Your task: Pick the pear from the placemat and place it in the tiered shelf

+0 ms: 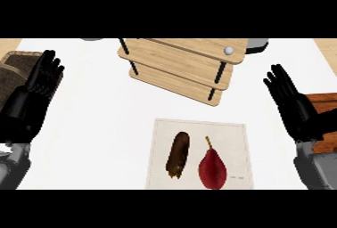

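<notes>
A dark red pear (212, 168) with a thin stem lies on the pale placemat (228, 131) at the lower centre of the head view. Beside it on the mat, to the left, lies a brown elongated item (178, 153). The wooden tiered shelf (181, 62) with black posts stands at the upper centre, beyond the mat. My left hand (38, 84) rests open at the left edge, fingers up, far from the pear. At the right edge my right hand (289, 100) is open too, fingers up, to the right of and above the mat.
A woven brown basket (13, 67) sits at the far left behind my left hand. A reddish wooden object (326, 104) lies at the right edge behind my right hand. Grey items (258, 44) show at the counter's back edge.
</notes>
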Controlling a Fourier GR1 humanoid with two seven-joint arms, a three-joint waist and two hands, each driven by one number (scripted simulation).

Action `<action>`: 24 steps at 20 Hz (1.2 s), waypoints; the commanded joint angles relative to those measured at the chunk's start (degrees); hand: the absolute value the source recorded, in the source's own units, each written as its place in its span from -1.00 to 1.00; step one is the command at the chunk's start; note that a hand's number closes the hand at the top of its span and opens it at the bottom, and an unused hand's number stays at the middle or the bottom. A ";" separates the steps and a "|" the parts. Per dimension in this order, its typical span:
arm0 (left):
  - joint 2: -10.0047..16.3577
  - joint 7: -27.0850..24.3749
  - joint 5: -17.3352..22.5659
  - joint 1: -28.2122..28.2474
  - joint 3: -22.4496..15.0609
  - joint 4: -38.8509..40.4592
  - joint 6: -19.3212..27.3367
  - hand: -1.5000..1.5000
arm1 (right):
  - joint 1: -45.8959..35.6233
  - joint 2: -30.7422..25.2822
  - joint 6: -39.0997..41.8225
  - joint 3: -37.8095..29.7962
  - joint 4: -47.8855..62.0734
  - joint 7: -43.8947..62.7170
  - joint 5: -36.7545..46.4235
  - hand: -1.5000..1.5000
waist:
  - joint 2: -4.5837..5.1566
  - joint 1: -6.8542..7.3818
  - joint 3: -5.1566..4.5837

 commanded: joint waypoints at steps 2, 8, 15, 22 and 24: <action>-1.27 5.83 1.32 4.80 -1.64 2.55 0.69 0.00 | 5.31 -3.25 -5.86 -2.82 -5.59 -0.33 4.23 1.00 | -2.28 0.20 -1.91; -4.96 10.08 7.28 14.17 -0.76 11.25 1.78 0.00 | 19.39 -14.22 -17.83 -7.84 -0.09 4.66 19.16 1.00 | -1.50 -3.90 -2.58; -9.25 11.03 7.25 10.12 -1.96 16.70 -2.15 0.00 | 41.61 -5.95 -19.06 -4.41 -24.22 -1.35 18.17 -1.00 | -2.08 -0.13 -1.94; -10.12 10.39 6.35 9.92 -1.04 18.46 -3.19 0.00 | 50.50 -13.35 -10.89 -2.41 -43.54 8.69 17.83 -1.00 | -1.99 0.64 -1.96; -9.18 9.44 6.35 12.32 -1.03 17.40 -4.51 0.00 | 51.98 -14.09 -11.72 1.39 -50.24 14.20 21.85 -1.00 | -2.01 1.07 -2.00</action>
